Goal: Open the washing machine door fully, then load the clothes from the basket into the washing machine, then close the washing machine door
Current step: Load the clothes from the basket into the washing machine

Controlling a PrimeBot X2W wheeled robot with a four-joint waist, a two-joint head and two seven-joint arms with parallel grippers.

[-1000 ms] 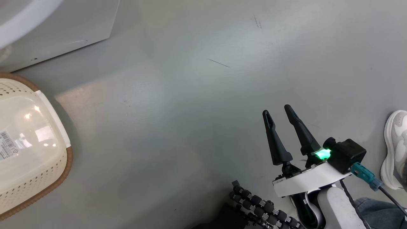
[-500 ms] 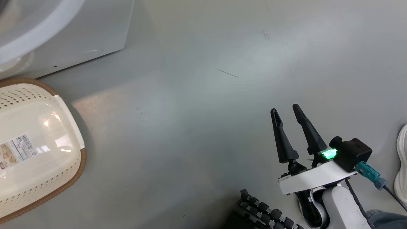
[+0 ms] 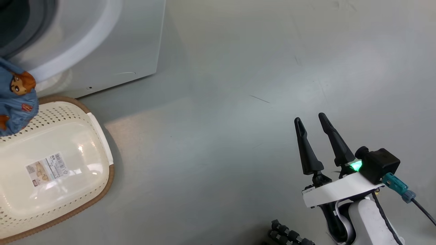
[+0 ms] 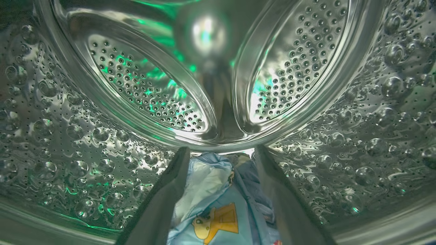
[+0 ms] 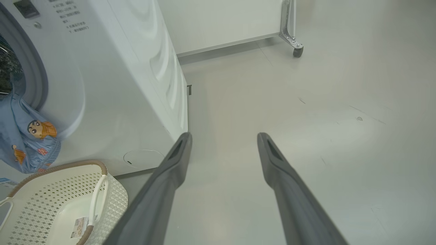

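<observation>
In the perforated steel drum point(image 4: 102, 136) the left gripper point(image 4: 222, 149), jaws wide and gripping nothing, sheds the light blue cartoon-print clothes point(image 4: 218, 211), whose tail hangs outside over the cream perforated basket point(image 3: 111, 177); the right gripper point(image 3: 310, 117) waits open, empty.

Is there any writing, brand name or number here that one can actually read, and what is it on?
Nothing reads clearly.
Sticker on the basket floor: barcode and small print, too small to read.
Printed lines on the washing machine front: too blurred to read.
Small label on the white band below the right pincer: too small to read.
</observation>
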